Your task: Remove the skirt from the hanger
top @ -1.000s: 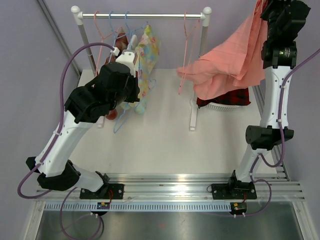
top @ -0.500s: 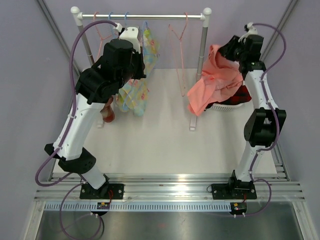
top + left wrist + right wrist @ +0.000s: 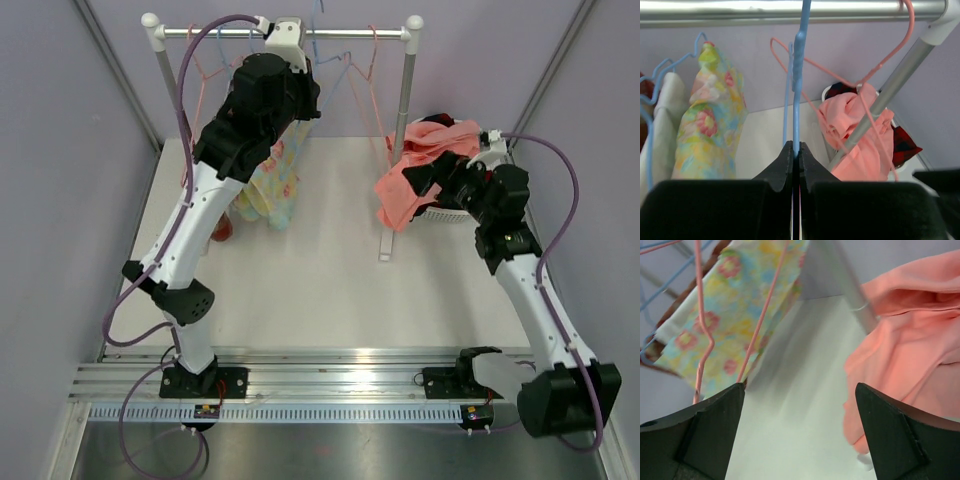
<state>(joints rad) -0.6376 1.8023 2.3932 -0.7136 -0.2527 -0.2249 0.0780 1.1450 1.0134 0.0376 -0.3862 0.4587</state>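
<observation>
The salmon-pink skirt (image 3: 420, 165) lies crumpled over the rim of a white basket (image 3: 440, 214) at the right, off any hanger; it also shows in the right wrist view (image 3: 910, 330). My right gripper (image 3: 800, 387) stands open just beside the skirt, with nothing between its fingers. My left gripper (image 3: 796, 147) is raised to the rail (image 3: 790, 10) and is shut on the thin blue hanger (image 3: 798, 60), which is bare and not yet hooked on the rail. In the top view the blue hanger (image 3: 322, 50) is next to my left wrist.
A floral garment (image 3: 272, 185) and other clothes hang at the left of the rack. Bare pink hangers (image 3: 860, 75) hang near the right post (image 3: 400, 110). A red-and-black plaid cloth (image 3: 902, 145) lies in the basket under the skirt.
My right gripper came down from high up, opened and let the skirt drop onto the basket. My left arm rose and carried the blue hanger up to the rail.
</observation>
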